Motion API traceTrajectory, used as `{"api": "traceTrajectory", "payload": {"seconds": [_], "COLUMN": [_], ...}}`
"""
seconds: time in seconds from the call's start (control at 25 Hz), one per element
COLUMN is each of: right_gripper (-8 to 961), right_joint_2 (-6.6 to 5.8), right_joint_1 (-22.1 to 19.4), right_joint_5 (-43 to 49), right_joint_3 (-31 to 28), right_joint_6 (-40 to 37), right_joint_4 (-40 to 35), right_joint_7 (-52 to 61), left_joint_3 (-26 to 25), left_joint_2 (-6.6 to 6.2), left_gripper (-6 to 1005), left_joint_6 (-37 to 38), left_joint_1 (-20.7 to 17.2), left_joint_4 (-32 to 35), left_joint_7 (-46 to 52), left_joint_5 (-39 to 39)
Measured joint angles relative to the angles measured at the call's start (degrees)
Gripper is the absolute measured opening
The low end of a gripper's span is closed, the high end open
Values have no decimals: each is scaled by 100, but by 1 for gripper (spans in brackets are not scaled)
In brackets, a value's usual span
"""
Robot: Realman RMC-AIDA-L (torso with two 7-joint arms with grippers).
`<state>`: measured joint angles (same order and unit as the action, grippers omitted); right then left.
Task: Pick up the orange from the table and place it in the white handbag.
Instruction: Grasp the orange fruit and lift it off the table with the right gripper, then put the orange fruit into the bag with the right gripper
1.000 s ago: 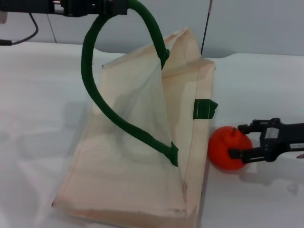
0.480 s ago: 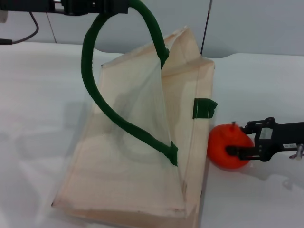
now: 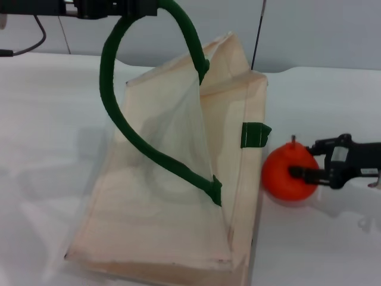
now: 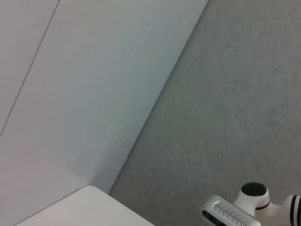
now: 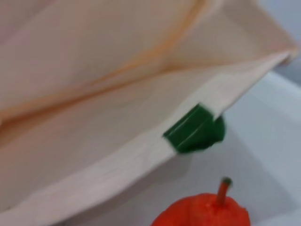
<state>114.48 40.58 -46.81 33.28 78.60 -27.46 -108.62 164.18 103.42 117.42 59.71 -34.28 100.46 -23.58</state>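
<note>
White smooth surface (image 3: 53,107) is carrying the cream fabric handbag (image 3: 178,196); the right claw (image 3: 308,161) is closing on the orange-red round fruit (image 3: 290,173) beside it, while the left claw (image 3: 116,7) is holding the green handle (image 3: 110,89) up.

A plain white surface (image 3: 53,107) carries two things. The white handbag (image 3: 172,202), cream fabric with dark green handles, lies across its middle, spreading toward 6 o'clock. Just beside the bag at 3 o'clock sits the orange (image 3: 286,173), stem up, near the bag's green side tab.
</note>
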Motion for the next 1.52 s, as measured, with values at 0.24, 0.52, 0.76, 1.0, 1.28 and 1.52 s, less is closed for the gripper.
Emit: {"api": "traceTrajectory", "payload": {"seconds": [0.24, 0.52, 0.76, 1.0, 1.28, 1.52], "right_gripper": [485, 434, 390, 339, 279, 223], "right_joint_2": [-103, -152, -166, 38, 118, 134], "right_joint_1": [-140, -185, -124, 128, 526, 1009], "right_joint_5": [-369, -744, -1333, -1287, -1287, -1287], "right_joint_3": [-556, -1130, -1225, -827, -149, 474], "right_joint_6": [-9, 407, 1226, 1484, 1292, 738], "right_joint_4": [-92, -260, -270, -265, 123, 677], "right_joint_7": [-278, -549, -760, -847, -850, -853], "left_joint_3": [0, 0, 0, 0, 0, 0], "left_joint_2": [-9, -10, -15, -20, -5, 10], "left_gripper": [128, 129, 129, 128, 128, 129], "left_joint_6": [0, 0, -2, -9, -9, -9], "left_joint_1": [-3, -20, -18, 58, 186, 245], "left_joint_4": [0, -2, 2, 1, 0, 23], "left_joint_7": [0, -11, -5, 1, 0, 0], "left_joint_5": [-33, -48, -49, -48, -15, 5]}}
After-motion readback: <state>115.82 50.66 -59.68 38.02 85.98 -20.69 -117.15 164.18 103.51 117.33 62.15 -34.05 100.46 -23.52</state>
